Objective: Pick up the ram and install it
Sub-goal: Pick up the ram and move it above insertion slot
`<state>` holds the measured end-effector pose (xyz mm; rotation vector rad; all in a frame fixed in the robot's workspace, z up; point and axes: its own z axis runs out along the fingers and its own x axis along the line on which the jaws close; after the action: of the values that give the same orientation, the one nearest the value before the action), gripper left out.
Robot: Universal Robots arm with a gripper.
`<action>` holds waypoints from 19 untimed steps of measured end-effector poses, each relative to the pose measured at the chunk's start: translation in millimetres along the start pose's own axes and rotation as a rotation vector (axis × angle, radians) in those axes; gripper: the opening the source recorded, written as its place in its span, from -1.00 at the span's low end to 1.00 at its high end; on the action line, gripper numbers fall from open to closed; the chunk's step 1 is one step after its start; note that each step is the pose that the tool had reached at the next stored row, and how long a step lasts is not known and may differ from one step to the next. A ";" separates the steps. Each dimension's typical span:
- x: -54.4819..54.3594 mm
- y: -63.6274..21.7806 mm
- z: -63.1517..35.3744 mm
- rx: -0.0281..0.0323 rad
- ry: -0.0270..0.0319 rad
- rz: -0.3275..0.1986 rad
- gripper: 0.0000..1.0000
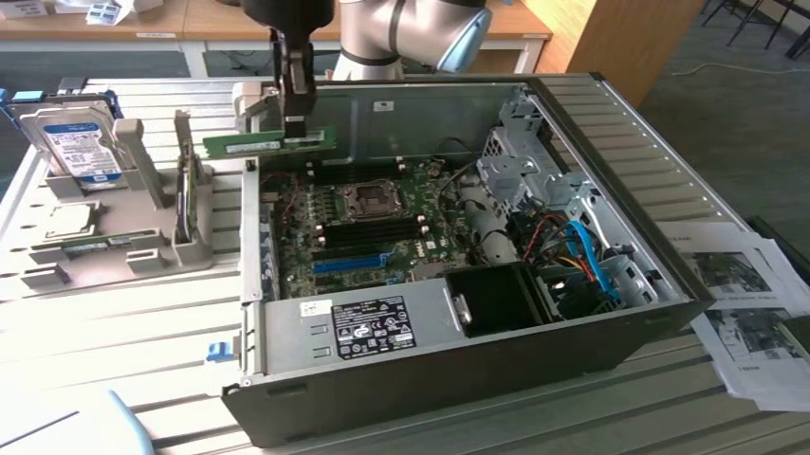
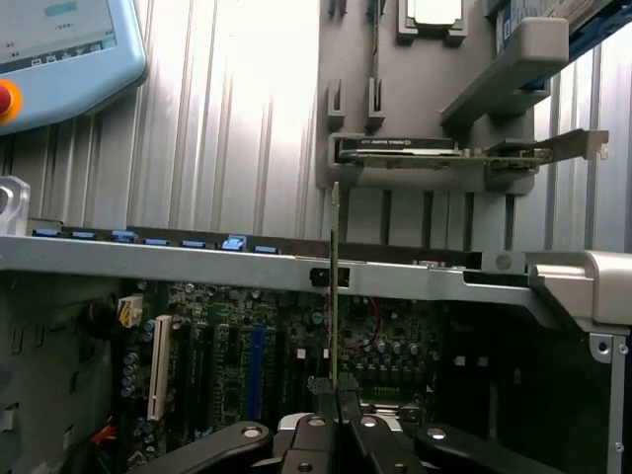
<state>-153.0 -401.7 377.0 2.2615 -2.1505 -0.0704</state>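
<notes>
My hand (image 1: 296, 131) pinched narrow on ram (image 1: 268, 143); stick level in air over case (image 1: 633, 142) edge at exterior view's left, above motherboard (image 1: 332, 248); want it parallel to black memory slots (image 1: 379, 227), probably notch-matched; straight descent, even pressure both ends.

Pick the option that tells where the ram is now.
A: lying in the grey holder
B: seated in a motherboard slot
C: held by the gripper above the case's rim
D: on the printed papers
C: the gripper is shut on the ram, which hangs in the air at the rim of the computer case.
</notes>
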 end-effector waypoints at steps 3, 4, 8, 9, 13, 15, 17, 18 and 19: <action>0.4 -7.9 -0.4 0.0000 0.0001 0.000 -0.78; 0.5 -10.4 -0.5 0.0000 0.0000 0.000 -0.78; 1.0 -20.8 -0.9 0.0001 -0.0001 0.000 -0.78; 1.1 -23.3 -1.1 0.0000 -0.0001 0.000 -0.78; 1.6 -33.5 -1.6 0.0000 0.0000 0.000 -0.78; 1.9 -38.6 -1.8 0.0001 -0.0001 0.000 -0.78; 2.2 -44.0 -2.1 0.0000 0.0000 0.000 -0.78; 2.3 -46.5 -2.2 0.0000 0.0000 0.000 -0.78; 2.4 -49.2 -2.3 0.0000 0.0000 0.000 -0.78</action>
<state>-103.8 -401.6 377.0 2.2615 -2.1505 -0.0703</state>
